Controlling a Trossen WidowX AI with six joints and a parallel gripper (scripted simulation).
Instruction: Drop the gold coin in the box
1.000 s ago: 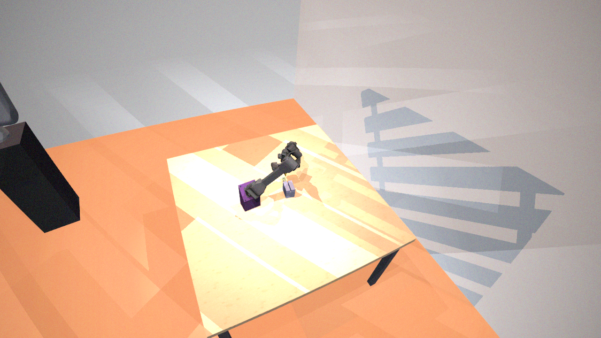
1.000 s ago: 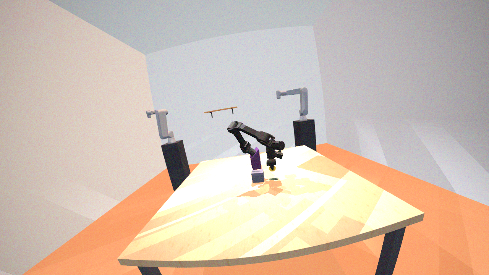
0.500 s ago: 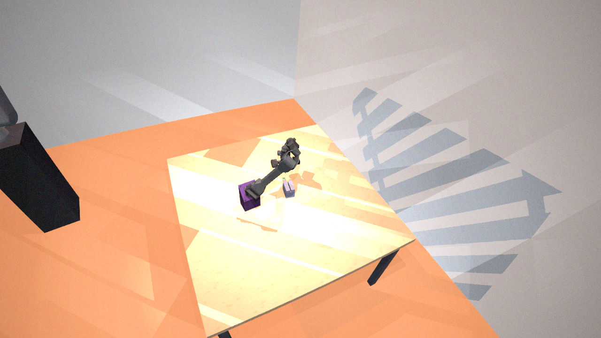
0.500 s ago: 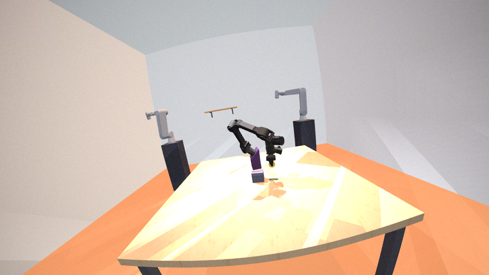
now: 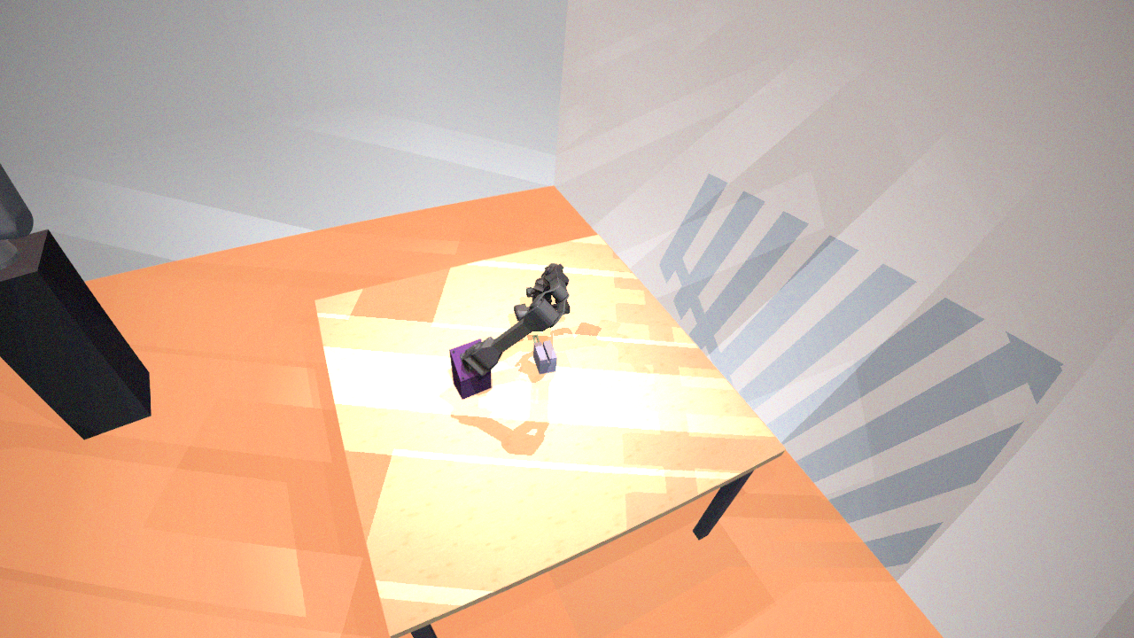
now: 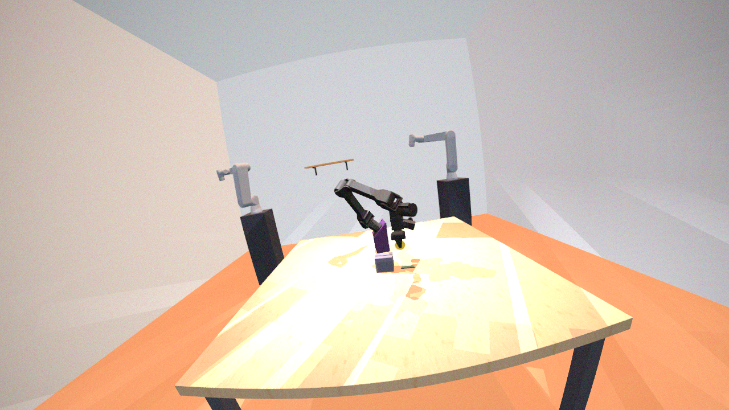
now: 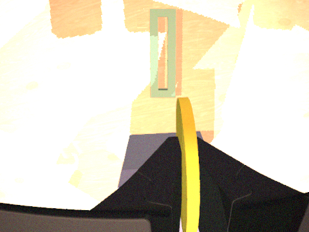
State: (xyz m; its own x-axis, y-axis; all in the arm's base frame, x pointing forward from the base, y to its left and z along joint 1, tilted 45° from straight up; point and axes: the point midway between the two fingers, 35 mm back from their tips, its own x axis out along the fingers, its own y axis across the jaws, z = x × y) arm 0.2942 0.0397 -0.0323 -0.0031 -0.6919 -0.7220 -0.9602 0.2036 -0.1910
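Observation:
My gripper [image 6: 400, 244] [image 7: 181, 147] is shut on the gold coin [image 6: 401, 247] [image 7: 192, 180], which stands on edge between the fingertips, a little way above the table. The holder [image 7: 154, 64] [image 6: 408, 266] is empty; it looks pale green in the wrist view, ahead of the coin and slightly to its left. The grey box [image 5: 544, 361] [image 6: 384, 263] [image 7: 136, 151] stands on the table beside the holder. Its lid slot shows as a dark line in the top view. In the wrist view the fingers cover most of the box, and its slot is hidden.
The arm's purple base block [image 5: 470, 380] [image 6: 380, 239] stands on the wooden table [image 5: 507, 524] [image 6: 306, 367], a little way from the box. Two other grey arms [image 6: 243, 185] [image 6: 451, 150] stand on dark pedestals beyond the table. Patches of bright light and shadow lie on the table top.

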